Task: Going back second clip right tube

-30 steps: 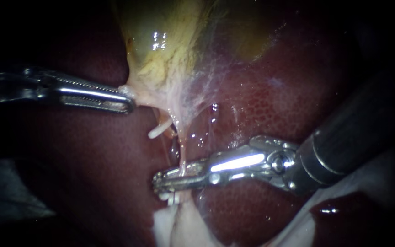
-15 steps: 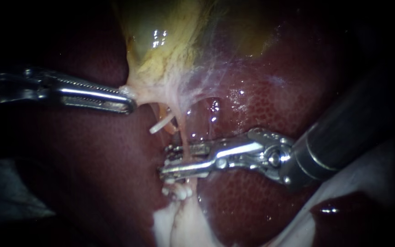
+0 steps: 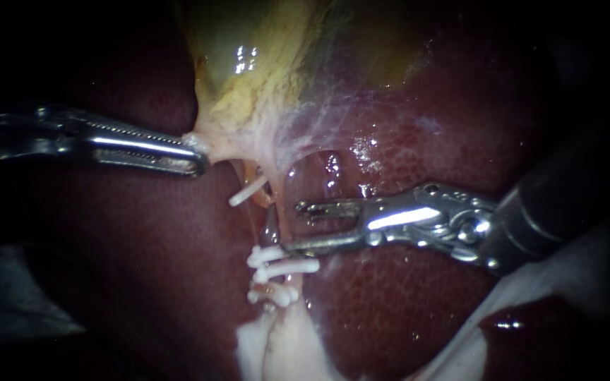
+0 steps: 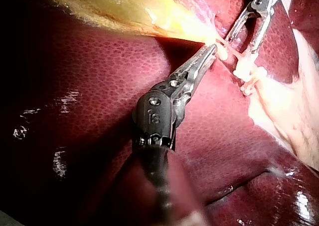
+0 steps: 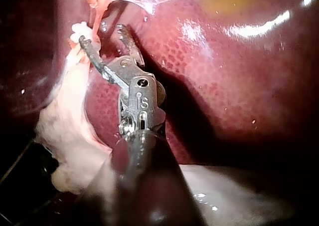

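Observation:
A thin pale tube (image 3: pixel 279 212) runs down from the yellow gallbladder (image 3: pixel 248 85) over the dark red liver (image 3: pixel 404 155). Two white clips (image 3: pixel 284 267) sit across it, one above the other, with a knot of clip ends (image 3: pixel 273 295) just below. My right instrument (image 3: pixel 292 227) is open, its jaw tips just right of the tube and above the clips, holding nothing. In the right wrist view its open jaws (image 5: pixel 102 36) stand beside the clips (image 5: pixel 77 34). My left instrument (image 3: pixel 195 152) is shut on the gallbladder's lower edge, as the left wrist view (image 4: pixel 212 54) also shows.
Another white clip (image 3: pixel 248 190) sticks out from a second strand left of the tube. Pale fatty tissue (image 3: pixel 262 349) lies below the clips, and a pale band (image 3: pixel 531 303) runs under the right instrument's shaft.
My right instrument's jaws have opened and drawn back up and to the right, leaving a new white clip across the tube. The left instrument has held still.

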`<state>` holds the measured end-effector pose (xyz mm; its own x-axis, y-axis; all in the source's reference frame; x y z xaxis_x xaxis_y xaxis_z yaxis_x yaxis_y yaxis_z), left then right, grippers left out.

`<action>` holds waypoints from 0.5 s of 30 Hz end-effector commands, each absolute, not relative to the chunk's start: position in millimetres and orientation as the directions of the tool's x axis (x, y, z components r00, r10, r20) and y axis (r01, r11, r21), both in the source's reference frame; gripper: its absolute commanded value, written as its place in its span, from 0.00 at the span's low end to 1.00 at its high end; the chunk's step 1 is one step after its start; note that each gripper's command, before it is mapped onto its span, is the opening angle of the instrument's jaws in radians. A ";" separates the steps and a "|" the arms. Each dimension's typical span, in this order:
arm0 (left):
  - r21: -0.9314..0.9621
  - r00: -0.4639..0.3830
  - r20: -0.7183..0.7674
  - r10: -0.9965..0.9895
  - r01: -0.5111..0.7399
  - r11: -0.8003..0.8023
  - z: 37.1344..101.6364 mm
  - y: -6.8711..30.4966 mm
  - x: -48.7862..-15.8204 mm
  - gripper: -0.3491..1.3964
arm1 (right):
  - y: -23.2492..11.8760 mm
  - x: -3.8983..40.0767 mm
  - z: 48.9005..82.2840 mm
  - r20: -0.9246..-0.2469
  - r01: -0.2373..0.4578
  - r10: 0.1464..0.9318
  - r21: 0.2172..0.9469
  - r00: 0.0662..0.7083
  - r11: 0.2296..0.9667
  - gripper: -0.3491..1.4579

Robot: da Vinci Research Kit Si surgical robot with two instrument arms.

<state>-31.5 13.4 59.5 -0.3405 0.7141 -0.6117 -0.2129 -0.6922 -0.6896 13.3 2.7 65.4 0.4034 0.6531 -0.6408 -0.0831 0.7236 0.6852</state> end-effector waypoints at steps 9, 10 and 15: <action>-0.690 -0.341 -0.612 0.713 -0.210 -0.692 59.5 13.4 -31.2 0.00 | 5.2 8.7 57.4 -0.761 -0.023 0.368 0.422 0.534 0.906 0.47; -0.690 -0.341 -0.612 0.713 -0.210 -0.692 59.5 13.4 -31.2 0.00 | 5.4 8.3 56.7 -0.765 -0.020 0.353 0.408 0.538 0.913 0.47; -0.690 -0.341 -0.612 0.713 -0.210 -0.692 59.6 13.4 -31.2 0.00 | 6.0 6.5 53.9 -0.773 -0.021 0.310 0.359 0.553 0.933 0.47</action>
<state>-31.2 13.4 59.6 -0.3412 0.7133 -0.6122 -0.2100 -0.6926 -0.6900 6.3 6.0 53.7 0.5538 0.3081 -0.7735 -0.0202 0.9337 0.3575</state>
